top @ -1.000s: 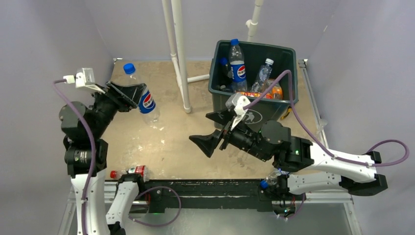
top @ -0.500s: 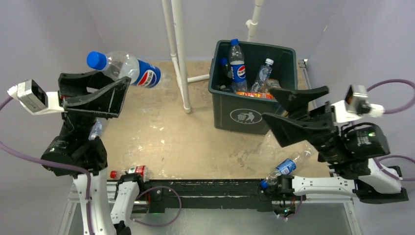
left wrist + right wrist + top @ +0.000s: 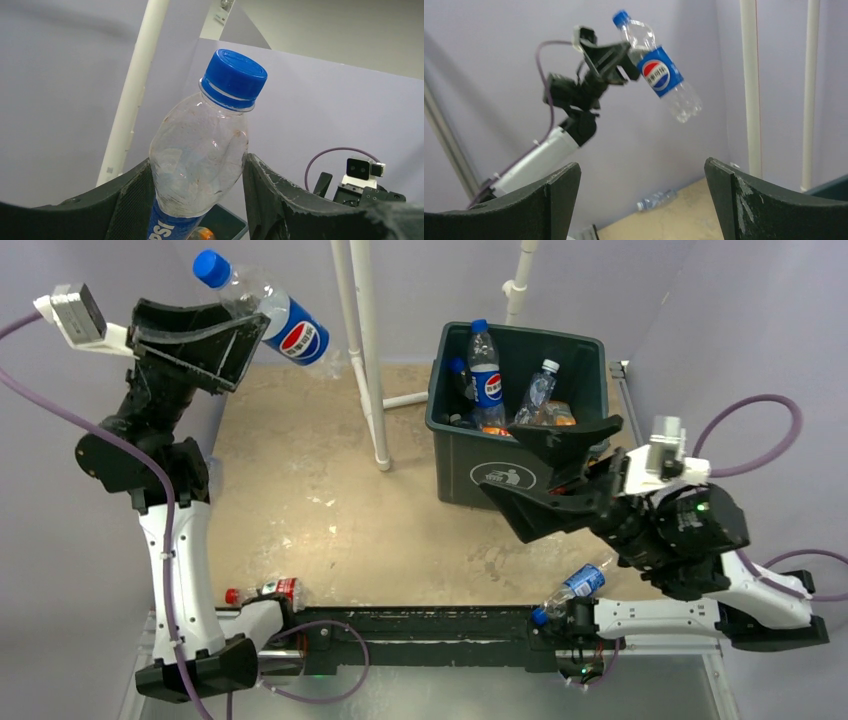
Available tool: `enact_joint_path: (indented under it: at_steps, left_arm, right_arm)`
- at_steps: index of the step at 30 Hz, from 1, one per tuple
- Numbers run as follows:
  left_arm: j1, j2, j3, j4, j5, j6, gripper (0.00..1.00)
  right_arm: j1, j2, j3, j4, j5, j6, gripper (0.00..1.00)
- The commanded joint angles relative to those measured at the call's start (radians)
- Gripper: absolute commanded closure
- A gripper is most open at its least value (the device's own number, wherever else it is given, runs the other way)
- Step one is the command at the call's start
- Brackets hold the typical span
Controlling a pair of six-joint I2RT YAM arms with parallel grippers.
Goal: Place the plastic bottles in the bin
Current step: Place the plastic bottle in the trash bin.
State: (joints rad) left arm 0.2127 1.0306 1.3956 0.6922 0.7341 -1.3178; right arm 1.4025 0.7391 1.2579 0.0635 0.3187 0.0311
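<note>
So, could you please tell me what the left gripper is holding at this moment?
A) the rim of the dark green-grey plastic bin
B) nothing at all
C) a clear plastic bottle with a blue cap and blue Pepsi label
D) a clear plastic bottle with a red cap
C: the left gripper is clamped on the clear plastic bottle with a blue cap and blue Pepsi label, which it holds up in the air.
</note>
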Motion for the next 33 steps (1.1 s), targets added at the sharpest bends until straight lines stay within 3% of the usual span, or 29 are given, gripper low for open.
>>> enact_joint_path:
  at_steps: [1, 3, 5, 10, 14, 19, 23, 28, 29, 32, 33]
  left_arm:
    - [-0.037, 0.051, 0.147, -0.083, 0.042, 0.100, 1.00]
    - [-0.094, 0.074, 0.177, -0.114, 0.026, 0.140, 1.00]
    - [-0.219, 0.104, 0.226, -0.244, -0.017, 0.256, 1.00]
    - [-0.710, 0.227, 0.344, -0.611, -0.246, 0.666, 1.00]
    - [-1.002, 0.287, 0.413, -0.707, -0.434, 0.869, 1.00]
    - [-1.123, 0.436, 0.462, -0.712, -0.531, 0.985, 1.00]
    - [-1.128, 0.520, 0.432, -0.550, -0.572, 1.032, 1.00]
    - [-1.128, 0.695, 0.578, -0.521, -0.553, 1.005, 1.00]
    - [-1.128, 0.716, 0.589, -0.513, -0.557, 1.000, 0.88]
    - [-1.128, 0.711, 0.563, -0.543, -0.633, 0.990, 0.20]
    - [-1.129, 0.682, 0.532, -0.548, -0.665, 0.999, 0.12]
  right_arm:
    - [0.004, 0.054, 0.021, -0.011, 0.102, -0.059, 0.01]
    - [0.004, 0.066, 0.008, 0.000, 0.113, -0.064, 0.01]
    - [0.004, 0.071, -0.006, 0.012, 0.122, -0.067, 0.01]
    - [0.005, 0.057, -0.022, 0.022, 0.167, -0.074, 0.01]
    - [0.004, -0.004, -0.048, 0.033, 0.229, -0.072, 0.01]
    - [0.005, -0.104, -0.085, 0.018, 0.212, -0.058, 0.01]
    - [0.004, -0.186, -0.120, 0.027, 0.179, -0.039, 0.01]
    - [0.004, -0.209, -0.131, 0.017, 0.171, 0.000, 0.01]
    - [0.004, -0.206, -0.130, 0.015, 0.165, 0.002, 0.01]
    - [0.005, -0.191, -0.115, 0.000, 0.154, 0.006, 0.01]
    - [0.004, -0.186, -0.113, -0.004, 0.154, 0.006, 0.01]
